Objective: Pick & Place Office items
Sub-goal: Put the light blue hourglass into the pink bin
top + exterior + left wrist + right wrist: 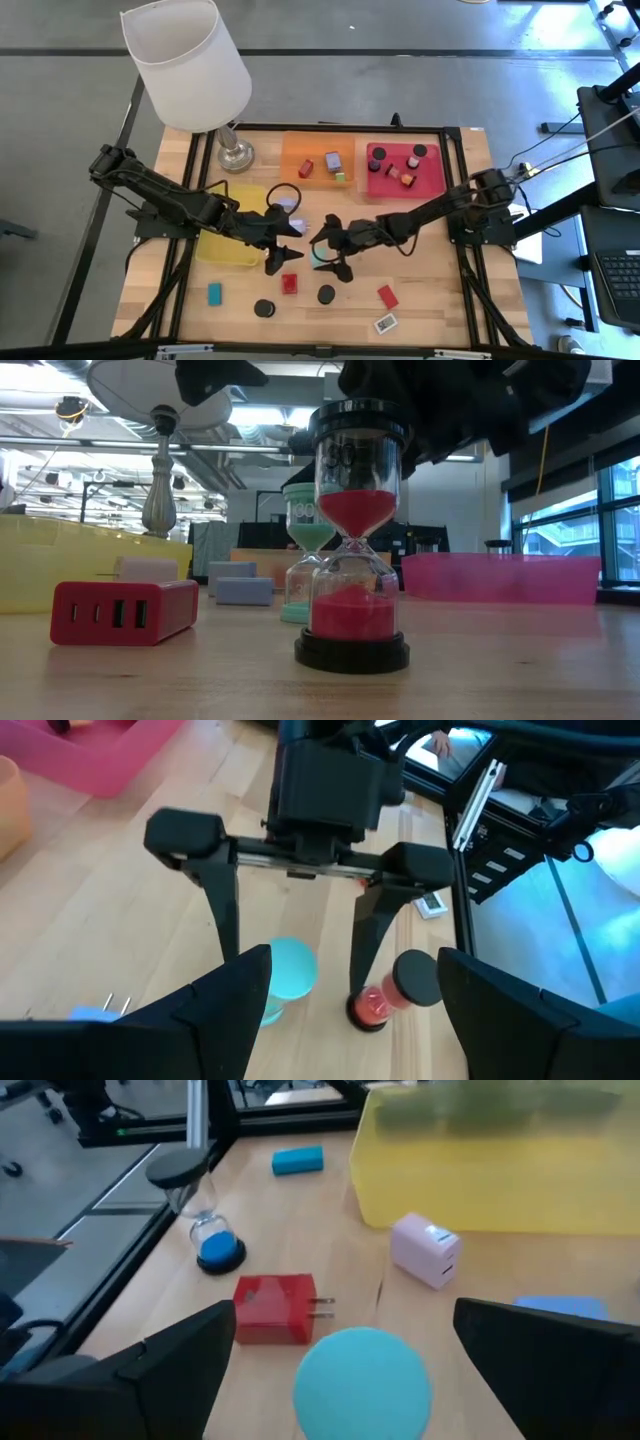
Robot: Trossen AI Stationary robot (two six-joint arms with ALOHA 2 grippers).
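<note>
My right gripper (326,252) (340,1370) is open over the table's middle. Its fingers stand on either side of the mint hourglass cylinder (318,257) (362,1382), which stands upright on its base, and I see no touch. My left gripper (289,246) (350,1010) is open and faces it from the left, holding nothing. Nearby are a red plug block (290,283) (275,1308), a red-sand hourglass with a black disc top (326,294) (350,540), a lavender block (425,1250) and another black disc (264,308). A teal block (214,293), a red block (388,296) and a white tag (385,323) lie nearer the near edge.
A yellow tray (232,250) lies under the left arm. An orange tray (300,150) and a red tray (432,180) at the far side hold several small pieces. A white-shaded lamp (190,60) stands at the far left corner. A black frame (455,200) borders the table.
</note>
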